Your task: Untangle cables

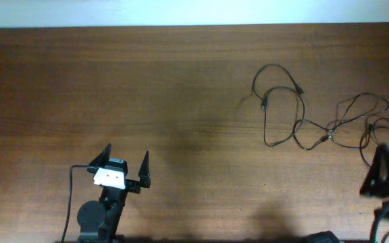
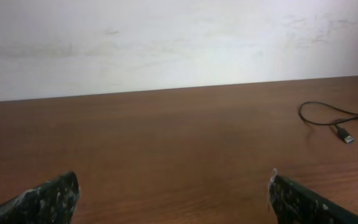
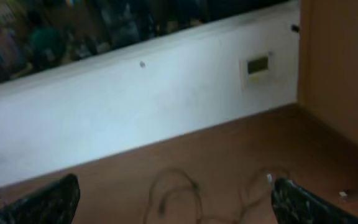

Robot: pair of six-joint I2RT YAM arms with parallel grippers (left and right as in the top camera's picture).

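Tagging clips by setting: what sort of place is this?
Likely an indoor lab or office workbench: a wooden table against a white wall, a robot arm at its edge, and thin cables laid out on it.

blurry cables [image 3: 166, 177] (right wrist view)

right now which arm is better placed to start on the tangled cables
Right. The cables lie on the table's right side, just ahead of the open right gripper; the open left gripper sits far to their left.
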